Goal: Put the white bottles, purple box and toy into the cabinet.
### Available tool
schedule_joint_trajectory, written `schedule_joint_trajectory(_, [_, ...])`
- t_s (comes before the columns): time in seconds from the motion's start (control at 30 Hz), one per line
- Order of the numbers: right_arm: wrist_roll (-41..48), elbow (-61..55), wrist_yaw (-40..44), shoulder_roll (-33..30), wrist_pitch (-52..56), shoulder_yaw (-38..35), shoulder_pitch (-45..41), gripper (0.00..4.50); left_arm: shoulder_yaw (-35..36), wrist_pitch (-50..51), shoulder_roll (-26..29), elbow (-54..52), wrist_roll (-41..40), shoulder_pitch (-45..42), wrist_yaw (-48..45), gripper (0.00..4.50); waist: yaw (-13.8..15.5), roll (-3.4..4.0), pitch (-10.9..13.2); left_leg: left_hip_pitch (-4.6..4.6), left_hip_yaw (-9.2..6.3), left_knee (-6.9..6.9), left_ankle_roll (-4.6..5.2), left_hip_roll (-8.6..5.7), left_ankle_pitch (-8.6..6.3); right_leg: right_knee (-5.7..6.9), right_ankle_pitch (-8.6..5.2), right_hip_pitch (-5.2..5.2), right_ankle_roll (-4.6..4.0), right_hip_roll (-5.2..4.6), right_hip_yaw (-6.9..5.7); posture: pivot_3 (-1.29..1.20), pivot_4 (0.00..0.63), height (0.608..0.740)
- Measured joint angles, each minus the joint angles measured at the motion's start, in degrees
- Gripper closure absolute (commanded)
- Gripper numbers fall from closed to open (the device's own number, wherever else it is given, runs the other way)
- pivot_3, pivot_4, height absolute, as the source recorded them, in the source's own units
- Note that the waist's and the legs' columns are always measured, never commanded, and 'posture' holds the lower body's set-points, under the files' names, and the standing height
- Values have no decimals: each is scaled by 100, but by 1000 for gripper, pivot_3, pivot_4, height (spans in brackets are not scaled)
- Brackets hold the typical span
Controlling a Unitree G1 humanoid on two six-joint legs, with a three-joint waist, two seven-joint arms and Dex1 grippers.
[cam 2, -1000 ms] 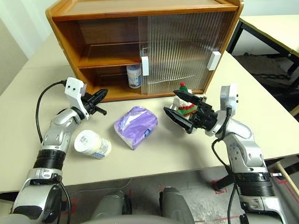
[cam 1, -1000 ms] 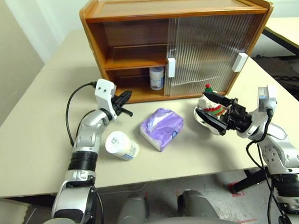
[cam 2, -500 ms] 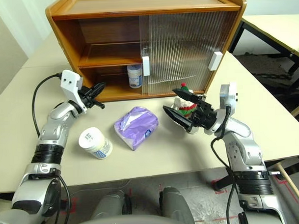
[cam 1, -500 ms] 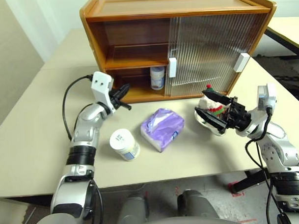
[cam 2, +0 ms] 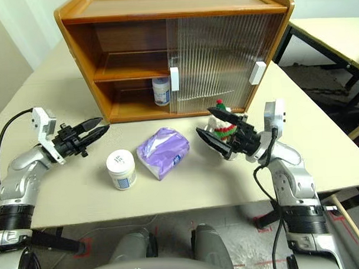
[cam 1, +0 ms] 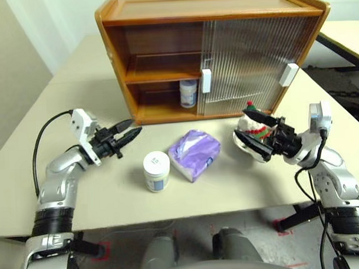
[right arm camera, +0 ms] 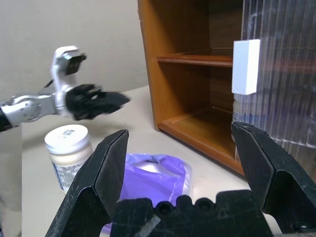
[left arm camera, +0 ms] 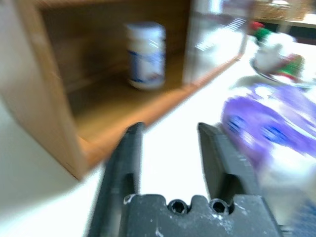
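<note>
One white bottle already stands in the cabinet, upper centre; the second bottle stands upright on the desk, lower centre. My left gripper, jaws parted and empty, sits upper-left of it, apart. Next: close around that bottle. My right gripper is spread wide beside the toy.

Both end effectors open, empty

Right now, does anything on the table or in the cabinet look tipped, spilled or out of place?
Nothing stands out. One white bottle stands upright on the table beside the purple box, the other upright on the cabinet's lower shelf. The toy sits in a metal bowl.
</note>
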Motion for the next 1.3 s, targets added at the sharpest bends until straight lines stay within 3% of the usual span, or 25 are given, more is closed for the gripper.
schedule_joint_trajectory(0.1, [0, 35, 27, -40, 0, -9, 1, 0, 83, -32, 255, 3, -140, 320, -498, 89, -3, 4, 3, 0, 0, -3, -1, 4, 0, 1, -4, -2, -5, -4, -4, 60, 0, 740])
schedule_joint_trajectory(0.13, [0, 37, 42, -39, 0, -9, -10, 0, 106, -95, 366, 11, -159, 418, -694, 35, 6, 4, 3, 1, 0, -3, -2, 6, -1, 1, -5, -1, -7, -6, -5, 60, 0, 740])
schedule_joint_trajectory(0.27, [0, 90, 72, -52, 0, -12, -23, 0, 189, -147, 754, 39, -218, 686, -1282, 35, 36, 13, 9, 0, -1, -4, -4, 15, -3, 0, -19, -3, -21, -24, -9, 67, 0, 740])
schedule_joint_trajectory(0.53, [0, 258, 134, -94, -1, -23, -165, 0, 99, -242, 988, -50, -302, 1057, -1974, 35, 46, 38, 25, 0, 1, -18, -7, 13, -4, -1, -22, -5, -14, -41, -20, 72, 0, 740])
schedule_joint_trajectory(0.9, [-1, 340, 195, -104, -1, -28, -251, 0, -623, -372, 456, -418, 37, 980, -1654, 35, 48, 38, 28, -2, 1, -20, -7, 6, -4, -1, -22, -4, -4, -41, -19, 55, 0, 740])
schedule_joint_trajectory(1.0, [-1, 338, 194, -131, -1, -30, -237, 0, -840, -560, 411, -385, 216, 814, -1641, 35, 45, 39, 28, -1, 4, -20, -6, 4, -4, -1, -22, -3, -2, -3, -10, 47, 0, 740])
schedule_joint_trajectory(1.3, [-1, 281, 141, -139, -1, -55, -81, 0, -1361, -1159, 43, 276, 718, 574, -1538, 35, 42, 39, 29, -1, 5, -20, -1, 5, -1, -1, -22, -5, 0, 0, -7, 32, 0, 740])
